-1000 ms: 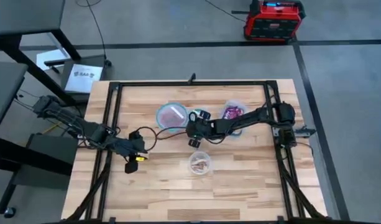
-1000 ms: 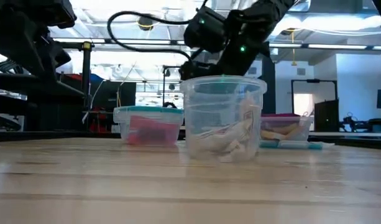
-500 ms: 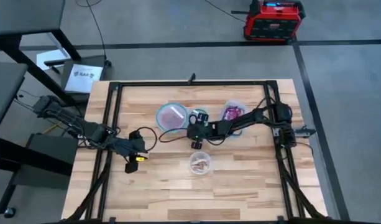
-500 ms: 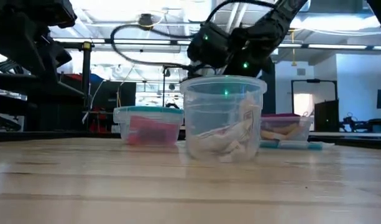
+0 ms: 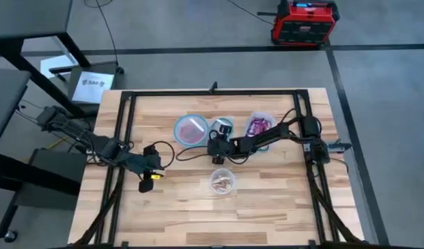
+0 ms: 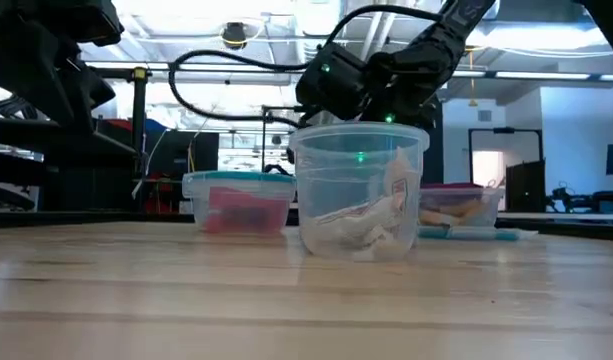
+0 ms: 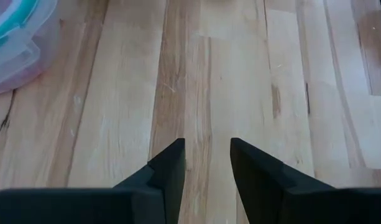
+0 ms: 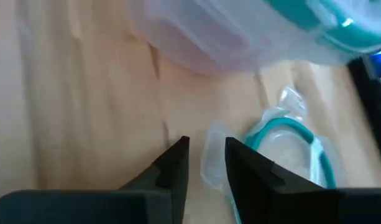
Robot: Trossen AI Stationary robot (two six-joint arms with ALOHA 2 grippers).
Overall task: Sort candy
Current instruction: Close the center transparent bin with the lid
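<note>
Candy was seen as pale wrapped sticks (image 6: 371,215) inside a clear round plastic tub (image 5: 223,181). At its 12 o'clock the right gripper (image 5: 220,126) was held beside a blue-rimmed round container (image 5: 191,129), fingers slightly apart, empty. The left gripper (image 7: 207,165) was parked at 9 o'clock, parted over bare wood.

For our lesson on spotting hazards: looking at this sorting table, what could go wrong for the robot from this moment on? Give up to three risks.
1. The right gripper sits low between the round container of red candy and the container of purple candy; a swing could knock either one.
2. Its fingers stand slightly apart with nothing between them, close to a clear blue-rimmed lid it might nudge.
3. The cup of pale sweets stands alone, easily tipped.
</note>
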